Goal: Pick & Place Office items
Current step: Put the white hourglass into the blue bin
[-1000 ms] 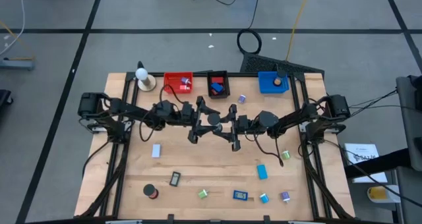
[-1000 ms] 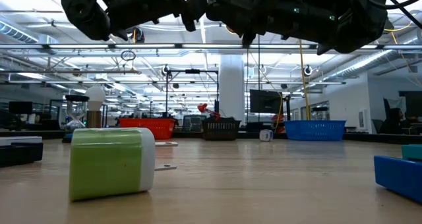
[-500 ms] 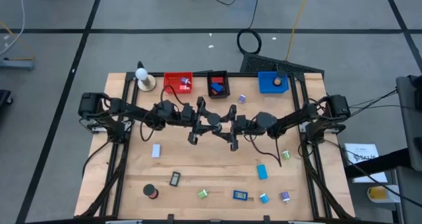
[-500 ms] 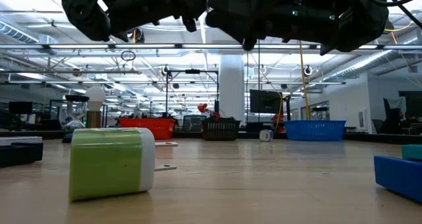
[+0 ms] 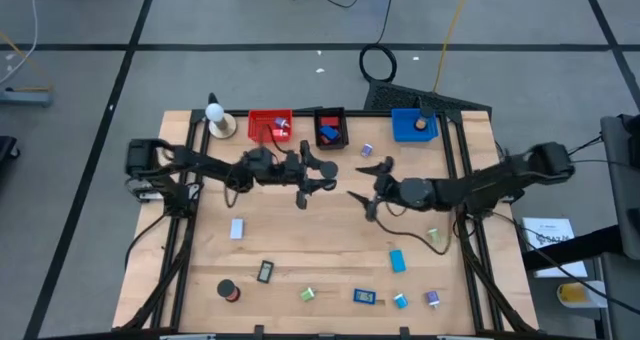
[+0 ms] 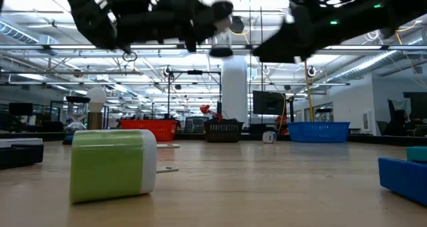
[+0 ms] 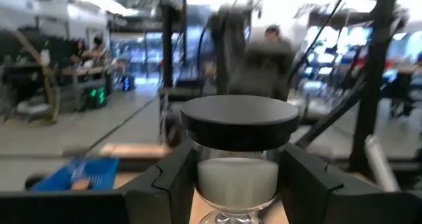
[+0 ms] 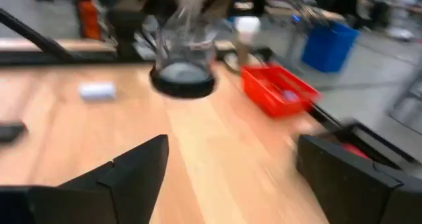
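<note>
An hourglass (image 7: 239,151) with black end caps and white sand is held above the middle of the table by my left gripper (image 5: 318,170), which is shut on it. In the low view the hourglass (image 6: 223,33) stands well above the wood. My right gripper (image 5: 372,188) stands open a short way to its right, with nothing between its fingers (image 8: 132,174). Small office items lie on the near half of the table: a light-blue block (image 5: 237,228), a black-framed rectangle (image 5: 265,271), a black roll (image 5: 230,291) and a green clip (image 5: 308,294). My left gripper pinches the hourglass between its two fingers (image 7: 165,184) at the glass bulb (image 7: 206,179), just under the black cap (image 7: 239,122). The fingers come about level from the table's left. The hourglass stands roughly upright, lifted clear of the table.
A red bin (image 5: 270,126), a black bin (image 5: 330,127) and a blue bin (image 5: 414,125) line the far edge. A white ball on a tan base (image 5: 216,120) stands at the far left. More small pieces (image 5: 397,261) lie near right. A green block (image 6: 113,165) lies close to the low camera.
My two grippers met over the middle of the table. My right gripper has since opened wider, turned and drawn back toward the table's right edge. The hourglass has stayed in the air but passed from my right gripper to my left gripper, which has shifted a little.
</note>
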{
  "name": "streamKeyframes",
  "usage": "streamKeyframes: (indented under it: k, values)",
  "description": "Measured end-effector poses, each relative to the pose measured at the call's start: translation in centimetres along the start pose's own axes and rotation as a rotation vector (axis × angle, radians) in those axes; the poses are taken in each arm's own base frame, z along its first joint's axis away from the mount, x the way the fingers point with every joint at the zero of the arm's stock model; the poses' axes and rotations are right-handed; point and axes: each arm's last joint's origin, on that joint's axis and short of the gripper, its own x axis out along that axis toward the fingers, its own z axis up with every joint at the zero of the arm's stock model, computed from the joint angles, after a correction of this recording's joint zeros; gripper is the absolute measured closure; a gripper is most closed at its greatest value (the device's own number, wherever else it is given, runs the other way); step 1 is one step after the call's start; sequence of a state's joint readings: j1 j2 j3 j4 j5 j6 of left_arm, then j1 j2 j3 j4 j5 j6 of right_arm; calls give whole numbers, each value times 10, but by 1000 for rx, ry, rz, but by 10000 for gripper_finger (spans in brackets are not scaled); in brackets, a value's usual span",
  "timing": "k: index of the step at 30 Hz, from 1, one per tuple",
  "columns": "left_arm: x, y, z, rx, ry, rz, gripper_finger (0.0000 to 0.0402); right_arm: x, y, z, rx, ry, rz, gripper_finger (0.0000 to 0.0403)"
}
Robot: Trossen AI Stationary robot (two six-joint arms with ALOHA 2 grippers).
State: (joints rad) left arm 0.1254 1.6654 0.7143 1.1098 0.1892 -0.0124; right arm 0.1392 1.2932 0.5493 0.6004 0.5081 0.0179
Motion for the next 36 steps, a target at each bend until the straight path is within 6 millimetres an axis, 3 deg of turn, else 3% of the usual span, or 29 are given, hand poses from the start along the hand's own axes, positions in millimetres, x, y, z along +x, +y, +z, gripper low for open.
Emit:
streamKeyframes:
  k: [5,10,15,21,36]
  values:
    - [15,6,-42,8,6,28,229,-36,-4,-3,10,-10,-114,144]
    - [37,20,-87,14,76,72,229,-56,-6,-9,23,-52,-115,236]
    - [57,25,-108,27,78,70,229,-64,-10,-18,29,-71,-102,318]
    - [63,26,-125,41,108,69,229,-65,-11,-24,18,-58,-102,388]
    - [60,28,-138,54,185,85,229,-65,-11,-19,6,-103,-99,400]
